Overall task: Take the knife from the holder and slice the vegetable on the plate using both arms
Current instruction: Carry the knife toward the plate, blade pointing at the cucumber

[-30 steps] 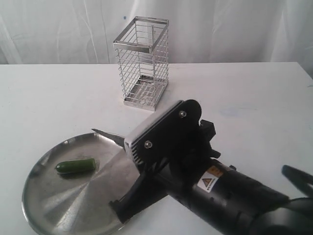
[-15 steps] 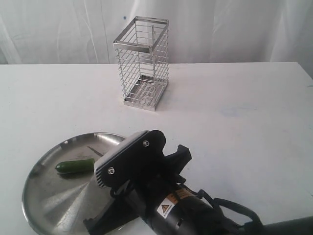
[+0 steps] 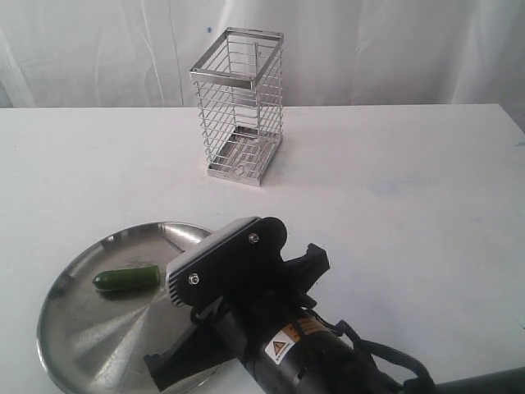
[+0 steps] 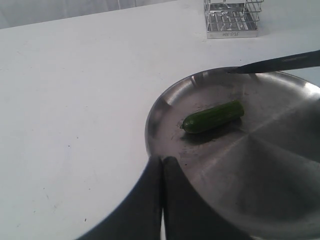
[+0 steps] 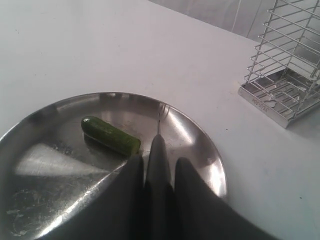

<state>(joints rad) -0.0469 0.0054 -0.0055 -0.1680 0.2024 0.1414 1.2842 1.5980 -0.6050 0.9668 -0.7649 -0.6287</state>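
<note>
The dark green vegetable (image 3: 127, 279) lies on the steel plate (image 3: 82, 328) toward its left side, whole. My right gripper (image 5: 159, 161) is shut on the black knife (image 5: 159, 147). Its thin blade points over the plate, just beside the vegetable's (image 5: 111, 135) near end. From the left wrist view the blade (image 4: 280, 62) hangs over the plate's far rim, apart from the vegetable (image 4: 212, 116). My left gripper (image 4: 162, 161) is shut on nothing at the plate's (image 4: 280, 165) near rim. The wire holder (image 3: 238, 107) stands empty at the back. The right arm (image 3: 246, 295) hides most of the knife in the exterior view.
A white table (image 3: 410, 189) carries everything, with a white curtain (image 3: 369, 49) behind it. The right arm's bulk covers the plate's right part and the table's front. The holder (image 5: 287, 65) stands beyond the plate (image 5: 45, 165), apart from it.
The right arm has come down and leftward over the plate with the knife. The blade tip, seen above the far rim a second ago, is now seen against the plate.
</note>
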